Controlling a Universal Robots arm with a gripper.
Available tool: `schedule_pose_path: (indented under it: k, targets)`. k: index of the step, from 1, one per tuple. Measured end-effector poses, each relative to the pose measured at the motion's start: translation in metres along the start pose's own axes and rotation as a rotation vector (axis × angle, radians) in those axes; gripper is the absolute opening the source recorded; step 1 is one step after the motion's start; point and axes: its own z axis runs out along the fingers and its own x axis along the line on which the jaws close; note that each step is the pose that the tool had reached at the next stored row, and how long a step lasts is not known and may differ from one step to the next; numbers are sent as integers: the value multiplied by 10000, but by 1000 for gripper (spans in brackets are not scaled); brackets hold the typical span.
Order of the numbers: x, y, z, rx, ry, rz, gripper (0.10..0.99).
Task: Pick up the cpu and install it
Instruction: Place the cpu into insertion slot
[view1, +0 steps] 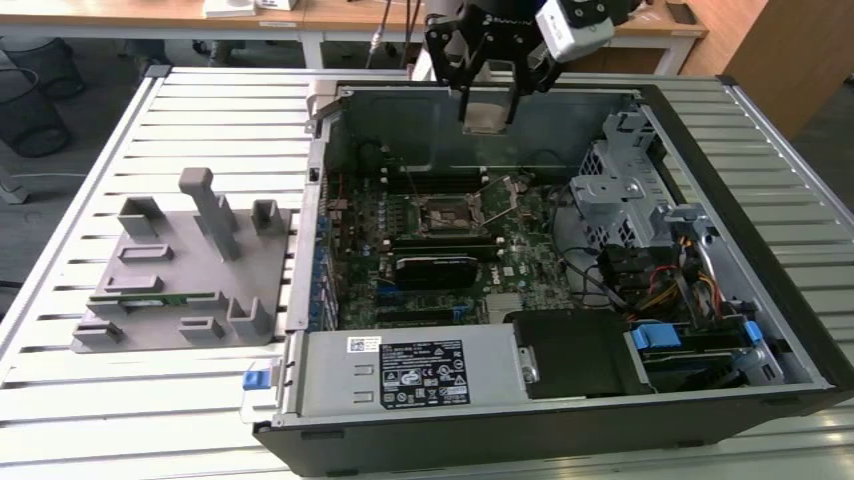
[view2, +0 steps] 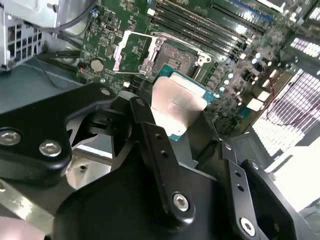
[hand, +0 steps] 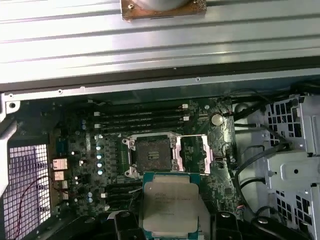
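I count one cpu (hand: 170, 202), one gripper (view1: 486, 108), one bare socket (hand: 152, 155), one computer case (view1: 534, 440) — and one grey fixture (view1: 174, 270) at the exterior view's left.

The exterior view looks steeply down from high up, taking in the desk (view1: 134, 420) and the whole open case (view1: 534, 440). Both wrist views hang close above the motherboard (hand: 75, 130), sharing its socket (hand: 150, 155) (view2: 175, 57) and the cpu (hand: 170, 205) (view2: 177, 102). In the exterior view that socket (view1: 447, 210) lies toward 11 o'clock of the case's middle.

Making out no legible text anywhere; noticing a black-and-white printed label (view1: 424, 373) sitting on the grey power supply (view1: 334, 385), its lines too small to read; spotting a small white sticker (view1: 363, 344) just beside it, equally unreadable; seeing faint markings on the cpu (hand: 170, 200) lid, not decipherable.
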Motion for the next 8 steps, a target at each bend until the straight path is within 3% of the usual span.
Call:
schedule_pose_path:
  k: [1, 8]
  targets:
    - [0, 0, 7, -11, -45, 732, 529]
    - [0, -1, 17, -28, -123, 1986, 529]
